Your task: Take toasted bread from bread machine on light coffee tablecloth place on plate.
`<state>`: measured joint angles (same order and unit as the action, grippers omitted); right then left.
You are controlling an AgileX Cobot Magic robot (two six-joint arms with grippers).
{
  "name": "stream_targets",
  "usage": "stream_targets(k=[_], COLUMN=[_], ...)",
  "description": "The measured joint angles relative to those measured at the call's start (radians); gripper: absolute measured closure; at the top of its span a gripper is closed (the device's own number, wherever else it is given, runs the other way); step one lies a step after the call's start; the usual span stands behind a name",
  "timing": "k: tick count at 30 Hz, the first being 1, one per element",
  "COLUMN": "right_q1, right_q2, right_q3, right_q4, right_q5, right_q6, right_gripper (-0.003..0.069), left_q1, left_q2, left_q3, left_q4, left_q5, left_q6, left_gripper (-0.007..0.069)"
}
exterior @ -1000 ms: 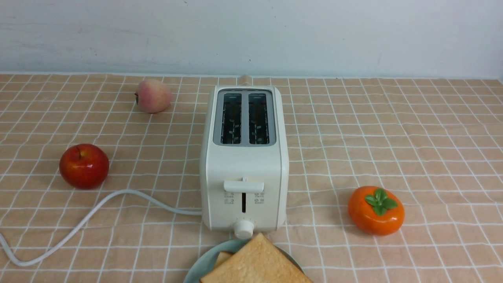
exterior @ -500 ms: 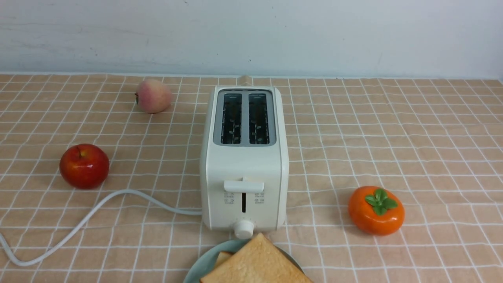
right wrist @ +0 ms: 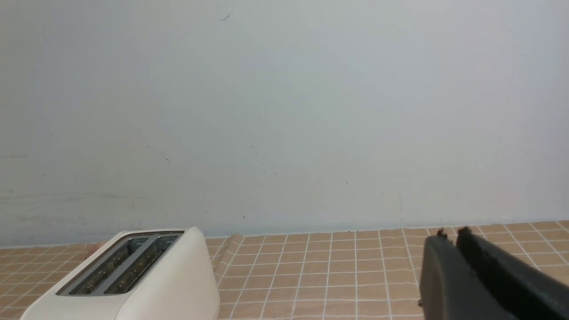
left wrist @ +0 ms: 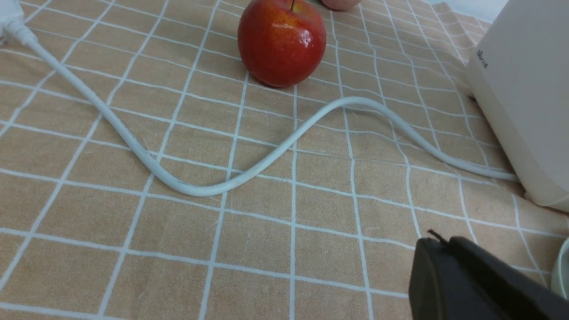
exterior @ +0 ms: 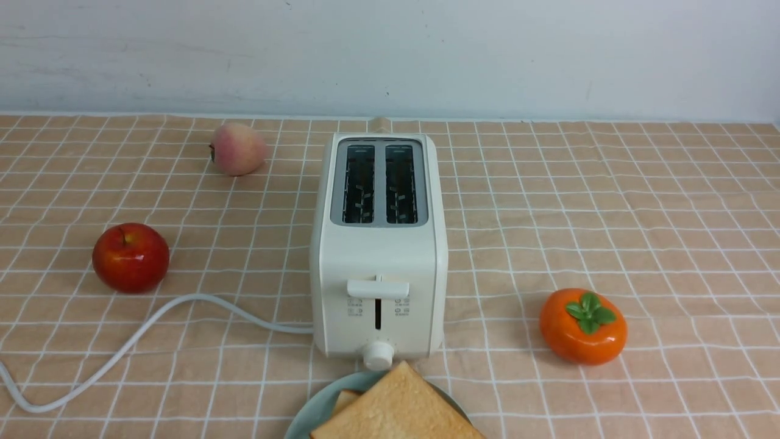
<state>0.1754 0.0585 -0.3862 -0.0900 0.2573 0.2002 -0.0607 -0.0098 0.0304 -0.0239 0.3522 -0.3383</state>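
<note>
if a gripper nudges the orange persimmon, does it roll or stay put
The persimmon looks squat, so it would probably slide or stay put rather than roll. Its glossy skin may be slippery to grip. The tablecloth might bunch under it.

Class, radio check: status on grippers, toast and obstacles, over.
Left gripper and right gripper shut, empty. Toasted bread on plate; bread machine slots empty. Nothing in the way.
</note>
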Motion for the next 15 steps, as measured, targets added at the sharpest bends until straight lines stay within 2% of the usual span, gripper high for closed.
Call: stream_targets(k=[5, 8, 15], right_q1=[-0.002, -0.042, -0.151], right_q2=[-0.005, -0.013, -0.066], right_q3=[0.022, 0.088, 0.385], right_q4=[-0.036, -0.038, -0.059], right_q5=[0.012, 0.023, 0.055], right_q6=[-0.003, -0.003, -0.007], right_gripper=[0.0617, 0.0615, 0.0604], left_q1=[0.000, 0.000, 0.000], left_q2=[0.000, 0.000, 0.000], left_q3=[0.000, 0.000, 0.000], left_q4=[0.000, 0.000, 0.000], left_q5=[0.000, 0.000, 0.000], left_q6=[0.000, 0.000, 0.000], left_gripper=[0.0624, 0.0622, 0.0613])
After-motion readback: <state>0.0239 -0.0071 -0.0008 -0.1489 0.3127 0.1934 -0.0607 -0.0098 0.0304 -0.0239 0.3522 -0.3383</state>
